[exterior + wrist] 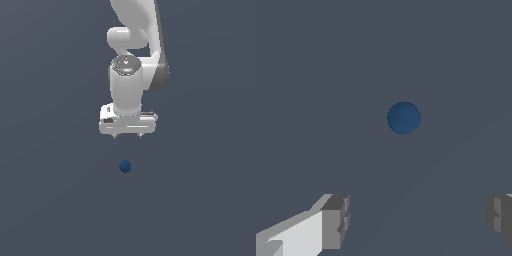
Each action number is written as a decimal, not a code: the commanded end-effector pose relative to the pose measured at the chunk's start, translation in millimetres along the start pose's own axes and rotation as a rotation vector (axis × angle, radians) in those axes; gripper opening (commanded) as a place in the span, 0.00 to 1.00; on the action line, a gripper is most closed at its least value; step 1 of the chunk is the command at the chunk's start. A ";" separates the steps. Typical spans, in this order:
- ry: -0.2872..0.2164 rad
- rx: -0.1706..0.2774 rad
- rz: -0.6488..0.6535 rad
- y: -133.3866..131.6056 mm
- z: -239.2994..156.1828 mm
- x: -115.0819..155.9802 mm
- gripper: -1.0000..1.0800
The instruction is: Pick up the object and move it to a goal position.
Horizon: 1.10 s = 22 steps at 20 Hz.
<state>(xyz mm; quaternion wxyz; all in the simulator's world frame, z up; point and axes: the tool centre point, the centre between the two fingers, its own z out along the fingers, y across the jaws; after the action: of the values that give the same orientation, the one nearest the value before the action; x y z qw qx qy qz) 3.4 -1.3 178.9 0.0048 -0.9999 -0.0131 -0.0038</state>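
Observation:
A small dark blue ball (125,166) lies on the flat grey surface, below the white gripper (127,136) in the exterior view. The gripper points downward, open and empty, its two short fingertips set wide apart and clear of the ball. In the wrist view the ball (404,117) shows beyond the gripper (418,217), apart from both grey fingertips (336,220). Nothing is between the fingers.
The white arm (135,35) comes down from the top of the exterior view. The plain dark grey surface (50,200) fills the rest of both views.

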 end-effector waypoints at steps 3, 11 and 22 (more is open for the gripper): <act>0.000 0.002 -0.002 -1.1 -0.8 0.3 0.96; 0.003 0.020 -0.024 -12.8 -8.6 3.5 0.96; 0.001 0.017 -0.023 -9.6 2.3 11.5 0.96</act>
<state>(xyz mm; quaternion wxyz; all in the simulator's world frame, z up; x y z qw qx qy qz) 12.3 9.4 180.5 0.0136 -0.9996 -0.0246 -0.0050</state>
